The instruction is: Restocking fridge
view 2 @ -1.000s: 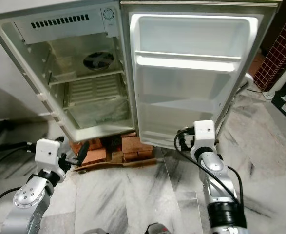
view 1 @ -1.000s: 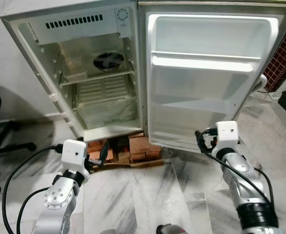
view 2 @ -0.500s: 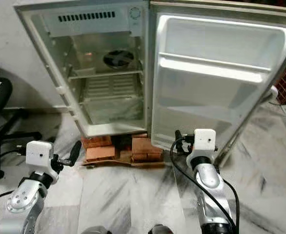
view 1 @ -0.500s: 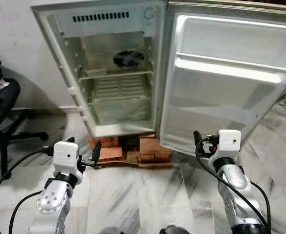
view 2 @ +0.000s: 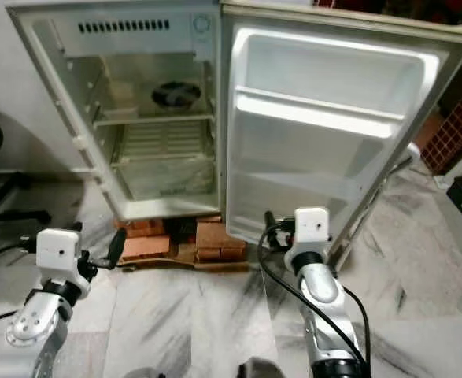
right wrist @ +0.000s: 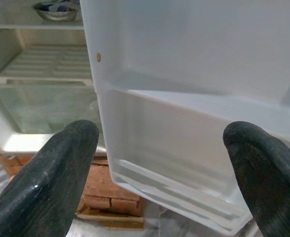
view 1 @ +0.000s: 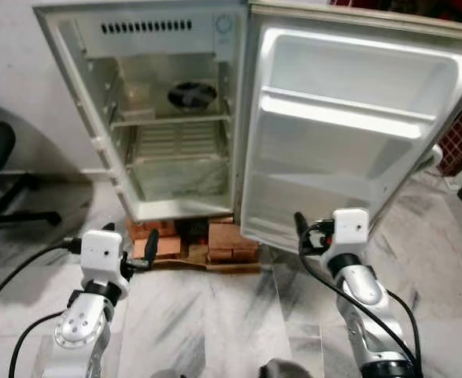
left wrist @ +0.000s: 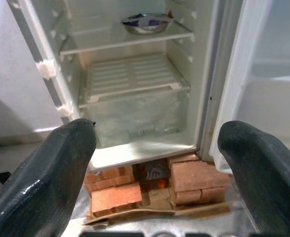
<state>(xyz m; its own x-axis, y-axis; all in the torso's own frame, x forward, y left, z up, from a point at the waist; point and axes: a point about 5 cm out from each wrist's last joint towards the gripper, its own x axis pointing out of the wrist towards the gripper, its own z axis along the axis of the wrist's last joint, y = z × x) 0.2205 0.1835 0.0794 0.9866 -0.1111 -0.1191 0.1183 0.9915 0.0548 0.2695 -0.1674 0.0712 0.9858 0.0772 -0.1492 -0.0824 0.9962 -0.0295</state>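
The fridge (view 1: 175, 118), white, boxy, slatted-shelved, is being propped on rough red bricks (view 1: 223, 240). Both the left gripper (left wrist: 154, 173) and right gripper (right wrist: 159, 173) are being held spread and empty. Since the earlier frame, the view is being shifted slightly.

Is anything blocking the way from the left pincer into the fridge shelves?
Nothing visible does. The left pincer is open and empty, facing the open fridge. The door is swung wide to the right, and only bare floor and the bricks under the fridge lie ahead.
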